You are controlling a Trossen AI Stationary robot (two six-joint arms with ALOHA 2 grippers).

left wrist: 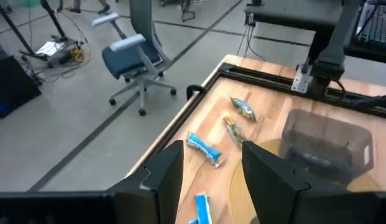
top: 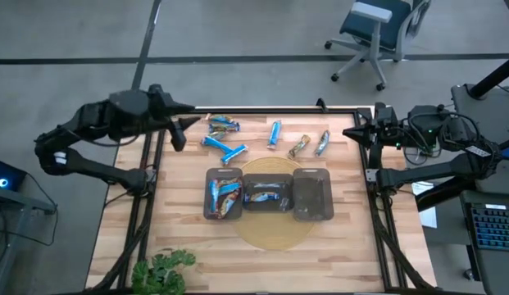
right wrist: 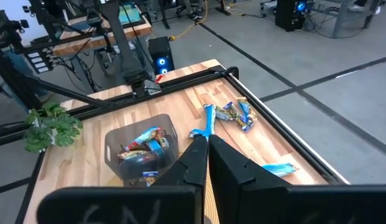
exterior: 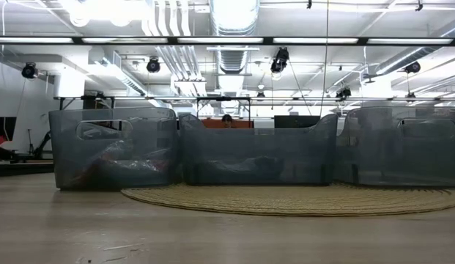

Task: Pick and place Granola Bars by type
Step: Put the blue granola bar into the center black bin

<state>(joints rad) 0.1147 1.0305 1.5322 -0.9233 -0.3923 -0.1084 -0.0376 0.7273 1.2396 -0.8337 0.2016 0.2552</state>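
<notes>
Several loose granola bars lie flat on the far part of the table: blue ones [top: 224,124] [top: 213,143] [top: 234,153] [top: 274,133], a brown one [top: 299,147] and a green-silver one [top: 322,142]. More bars lie in the left tray [top: 224,193] and the middle tray [top: 267,191]. My left gripper [top: 179,131] hangs open above the table's far left corner, left of the blue bars [left wrist: 205,149]. My right gripper [top: 352,131] is shut at the far right edge, clear of the bars [right wrist: 208,121].
Three dark translucent trays stand side by side on a round woven mat [top: 270,233]; the right tray [top: 312,193] looks empty. A potted plant [top: 164,270] sits at the near left corner. A black frame rail [top: 262,110] runs along the far edge.
</notes>
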